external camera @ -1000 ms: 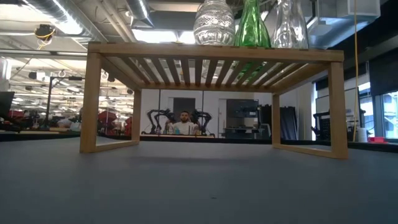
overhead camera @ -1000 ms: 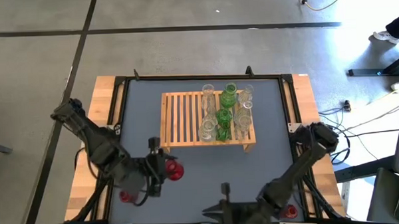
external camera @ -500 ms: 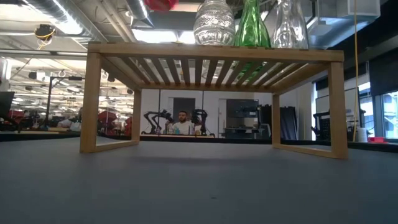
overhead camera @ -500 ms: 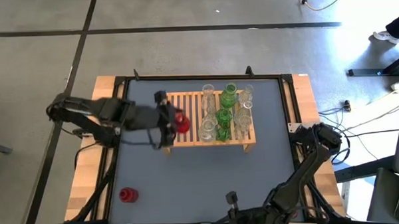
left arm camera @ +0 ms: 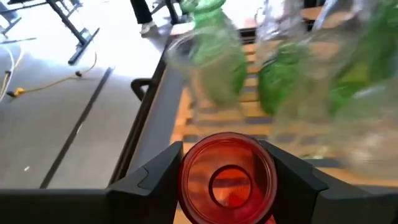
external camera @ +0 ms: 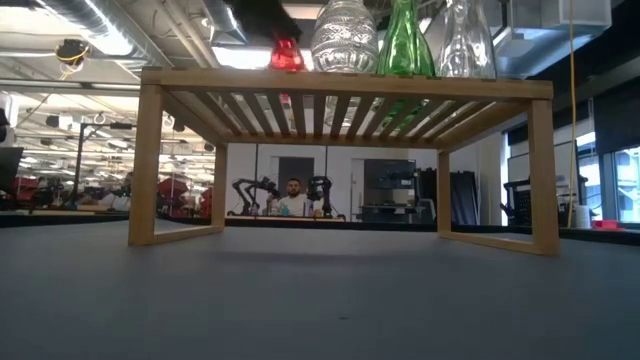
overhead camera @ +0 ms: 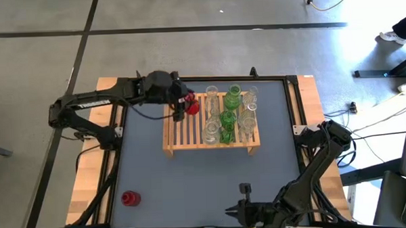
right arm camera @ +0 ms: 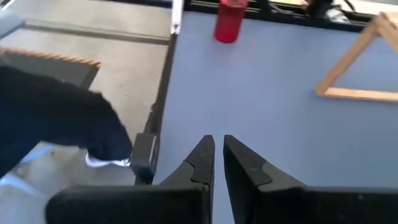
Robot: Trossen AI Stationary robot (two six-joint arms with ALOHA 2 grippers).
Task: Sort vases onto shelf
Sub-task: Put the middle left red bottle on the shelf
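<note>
My left gripper (overhead camera: pixel 187 106) holds a small red glass vase (left arm camera: pixel 227 177) above the far-left part of the light wooden slatted shelf (overhead camera: pixel 183 131). In the low view the red vase (external camera: pixel 287 55) reaches down to the shelf top (external camera: pixel 200 78). Several clear and green vases (overhead camera: pixel 227 116) stand upright on the shelf's right half. Another red vase (overhead camera: pixel 129 198) stands on its base on the grey table near the near-left corner, and the right wrist view shows it too (right arm camera: pixel 231 18). My right gripper (right arm camera: pixel 217 158) waits shut over the table's near edge. My left gripper pinches the red vase between its two fingers (left arm camera: pixel 155 180), one on each side of its rounded upper body (left arm camera: pixel 189 174). The fingers come slanting from the table's left and above. The vase is upright, mouth up. I cannot tell whether its base touches the slats.
The shelf's left half (overhead camera: pixel 176 128) holds bare slats beside the held vase. The nearest standing vases (left arm camera: pixel 214 56) are close ahead of the left gripper. Grey table surface (overhead camera: pixel 192 182) lies open in front of the shelf. A person sits far behind the table (external camera: pixel 292 200).
My left gripper has carried the red vase from the table's near-left area toward the far edge, first over the shelf's left end, then farther back. In the low view the vase now shows at the shelf top. My right gripper has shifted slightly right along the near edge.
</note>
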